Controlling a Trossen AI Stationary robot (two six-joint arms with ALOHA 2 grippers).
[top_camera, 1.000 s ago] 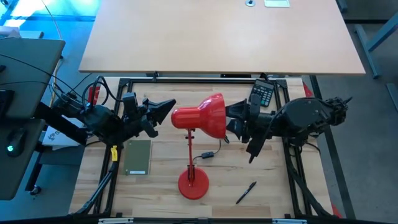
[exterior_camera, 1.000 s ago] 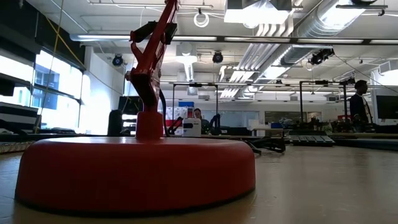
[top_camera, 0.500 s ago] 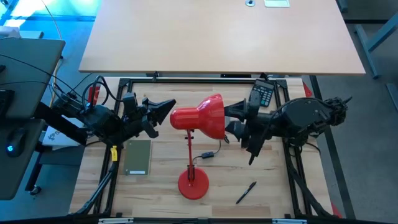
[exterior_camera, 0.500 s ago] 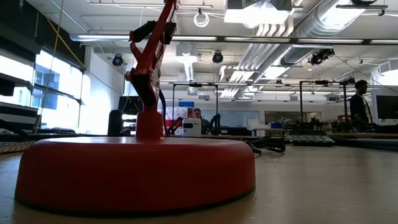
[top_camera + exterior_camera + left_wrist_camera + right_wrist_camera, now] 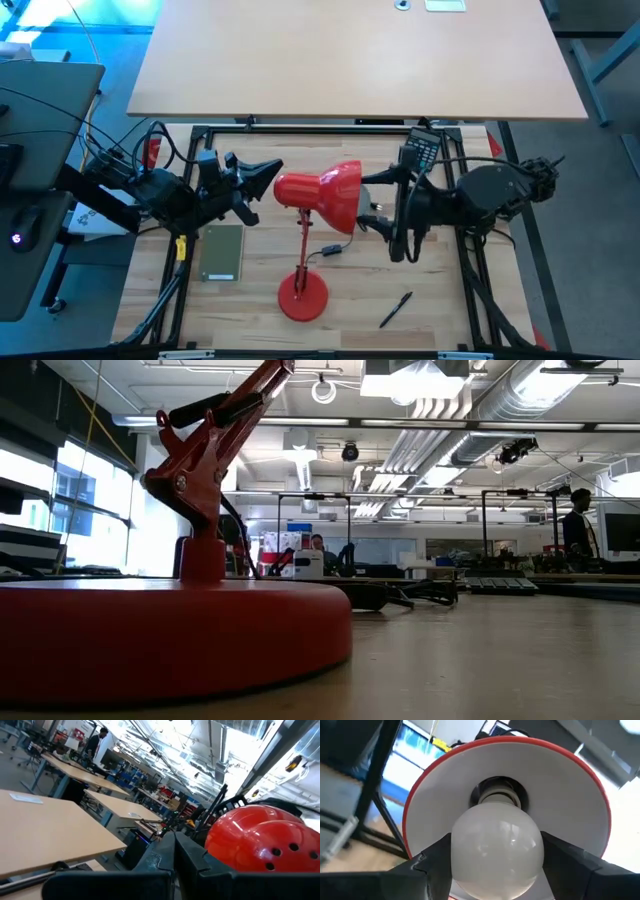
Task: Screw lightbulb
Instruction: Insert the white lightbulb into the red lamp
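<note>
The red desk lamp stands by its round base [image 5: 302,297] [image 5: 150,640] on the wooden table, and its shade [image 5: 325,193] opens toward the table's right. The white lightbulb [image 5: 495,847] sits at the shade's mouth, with its narrow base at the socket [image 5: 497,795]. My right gripper [image 5: 376,200] [image 5: 495,870] is shut on the bulb. My left gripper [image 5: 272,175] [image 5: 175,852] is shut, right beside the shade's narrow rear end [image 5: 255,840]. My right gripper pinches the lightbulb's round glass [image 5: 457,852] between its two fingers, one on each side of its widest part. The fingers come level from the table's right, pointing into the shade. The bulb is clear of the table, its base in the socket. My left gripper's shut fingers lie against or just beside the shade's rear end [image 5: 285,185], coming level from the table's left. I cannot tell whether they touch it.
A green notebook [image 5: 222,252] lies at the left, a black pen [image 5: 396,309] at the near right, and a calculator [image 5: 422,150] at the far right. The lamp's cord [image 5: 333,248] lies beside its stem. A person [image 5: 580,520] stands far off in the room.
My right gripper has turned about its own axis on the bulb. The lamp's base has slid a little toward the table's left edge, and its stem leans more.
</note>
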